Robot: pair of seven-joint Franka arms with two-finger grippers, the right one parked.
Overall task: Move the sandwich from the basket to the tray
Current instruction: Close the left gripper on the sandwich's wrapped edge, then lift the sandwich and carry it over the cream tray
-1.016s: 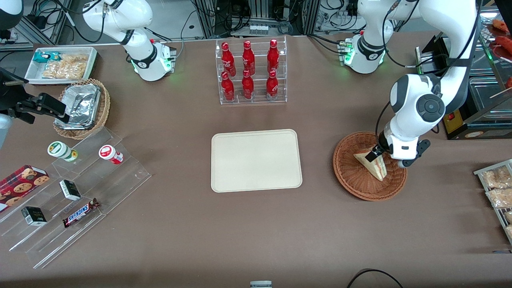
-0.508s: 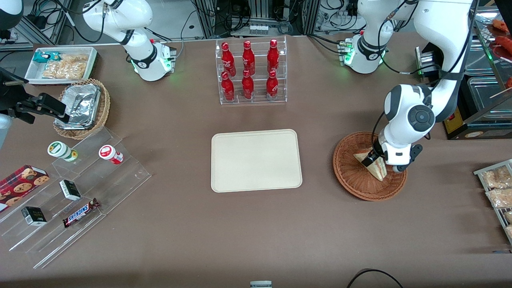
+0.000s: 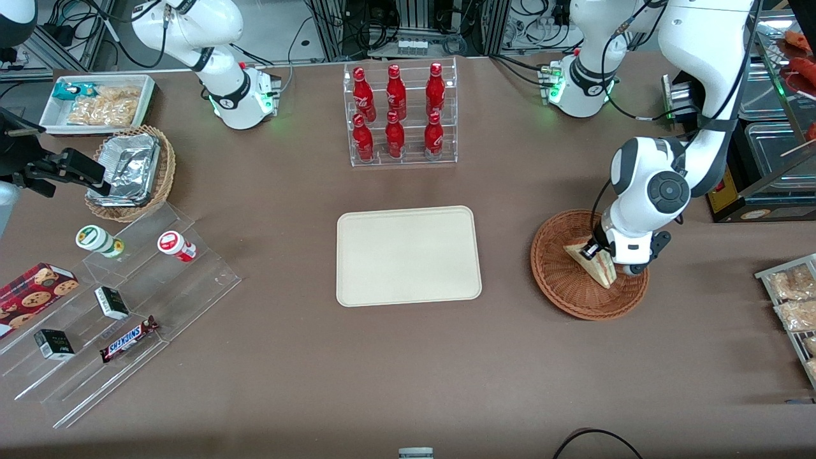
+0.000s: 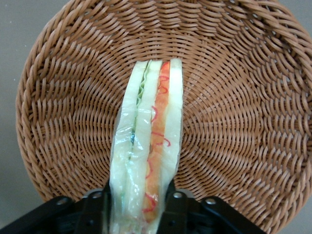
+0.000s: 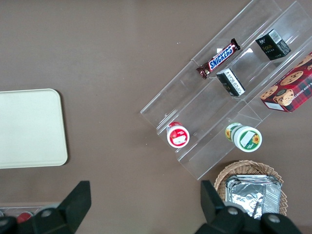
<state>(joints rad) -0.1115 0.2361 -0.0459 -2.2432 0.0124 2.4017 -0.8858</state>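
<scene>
Bare table between basket and tray; claw down in basket, gripping sandwich.

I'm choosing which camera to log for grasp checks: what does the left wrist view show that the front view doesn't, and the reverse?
Only the left wrist view shows the gripper shut on the triangular pale-bread sandwich, with its red and green filling layers edge-on. Of the two, only the front view shows the flat cream-beige rectangular tray and the red bottles in a clear rack, farther from the camera. Both show the sandwich in the round reddish-brown wicker basket.
</scene>
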